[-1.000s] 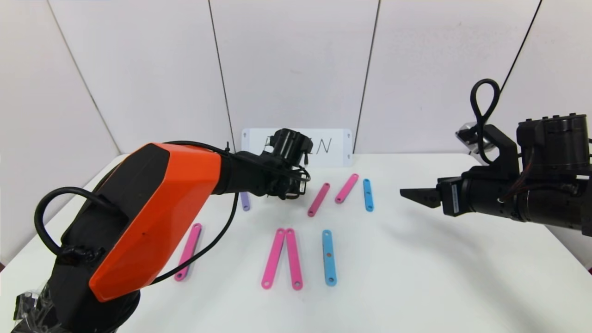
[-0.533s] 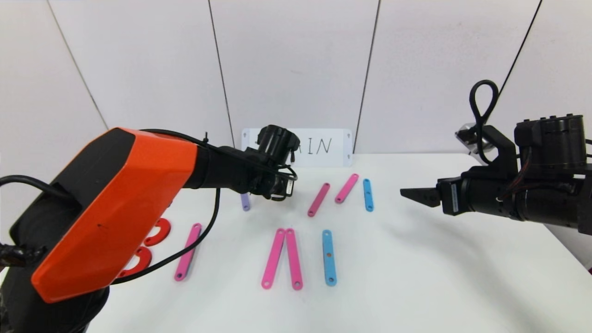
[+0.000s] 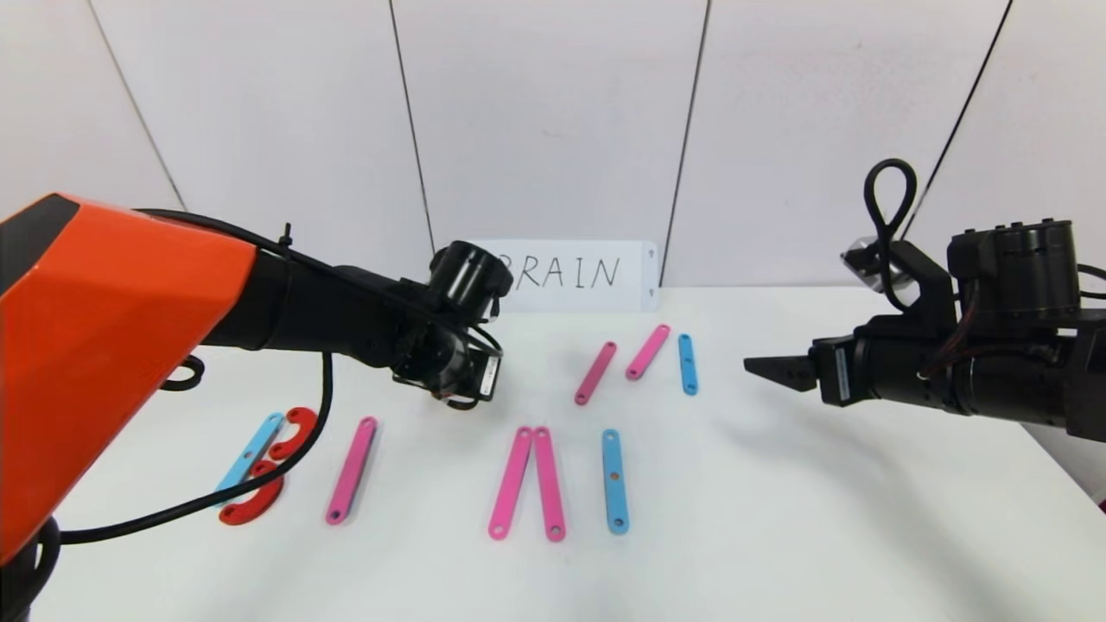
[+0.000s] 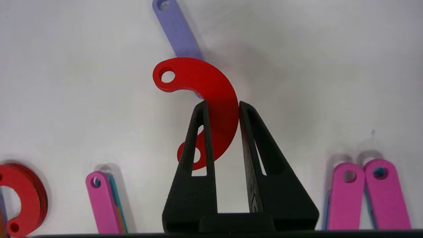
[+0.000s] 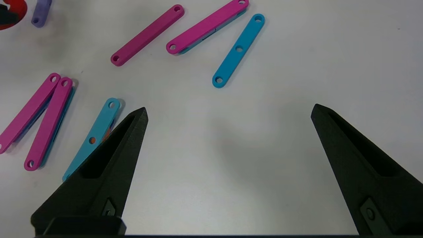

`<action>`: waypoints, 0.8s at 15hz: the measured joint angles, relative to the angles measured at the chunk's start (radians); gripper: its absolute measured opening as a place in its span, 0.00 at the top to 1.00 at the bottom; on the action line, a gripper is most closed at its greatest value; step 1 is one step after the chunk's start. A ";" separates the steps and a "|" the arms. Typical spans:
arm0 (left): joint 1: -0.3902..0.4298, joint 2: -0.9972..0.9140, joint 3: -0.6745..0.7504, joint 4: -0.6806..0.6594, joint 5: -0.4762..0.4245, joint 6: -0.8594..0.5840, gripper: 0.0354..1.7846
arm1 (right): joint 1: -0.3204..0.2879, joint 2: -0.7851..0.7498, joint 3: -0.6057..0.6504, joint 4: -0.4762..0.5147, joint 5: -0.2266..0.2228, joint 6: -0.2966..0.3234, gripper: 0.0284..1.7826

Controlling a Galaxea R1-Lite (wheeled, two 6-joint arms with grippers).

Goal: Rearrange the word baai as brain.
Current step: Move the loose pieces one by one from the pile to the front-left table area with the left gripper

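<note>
The left claw (image 4: 222,105) was clamped on a red C-shaped curve (image 4: 211,99), its two fingers pinching the middle of the arc, and it held the piece clear above the white tabletop (image 3: 778,518). In the head view this claw (image 3: 462,393) hung over the middle of the tabletop, toward the far edge, and the curve itself was hidden behind the wrist. Beneath the held curve lay the short purple strip (image 4: 176,29), one end covered by the red piece; whether the two touched could not be told from the wrist view.

The right claw (image 5: 228,112) stood wide with nothing between its fingers, hovering above the right side of the tabletop (image 3: 778,370).

The rest of the word lay flat. Near the left edge sat a light-blue strip (image 3: 251,451) with two red curves (image 3: 285,432) just beside it. A pink strip (image 3: 352,471) lay to their right. At the centre, toward the near edge, two pink strips (image 3: 527,482) met at their far ends and spread toward the near edge, with a light-blue strip (image 3: 614,480) just beside them. Farther back lay two slanted pink strips (image 3: 622,363) and a third light-blue strip (image 3: 688,364).

A white card (image 3: 570,275) lettered BRAIN stood against the wall at the far edge.
</note>
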 joint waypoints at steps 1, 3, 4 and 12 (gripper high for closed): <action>0.009 -0.013 0.023 -0.002 0.000 0.000 0.86 | 0.000 0.002 0.000 0.000 0.000 -0.001 0.03; 0.023 -0.037 0.068 -0.006 -0.001 0.000 0.86 | 0.000 0.005 0.000 0.000 -0.001 -0.001 0.03; 0.031 -0.046 0.089 -0.007 -0.004 -0.001 0.86 | 0.000 0.006 0.000 0.000 -0.001 -0.001 0.03; 0.064 -0.090 0.195 -0.001 -0.074 -0.002 0.86 | 0.006 0.012 0.001 0.000 -0.002 -0.001 0.03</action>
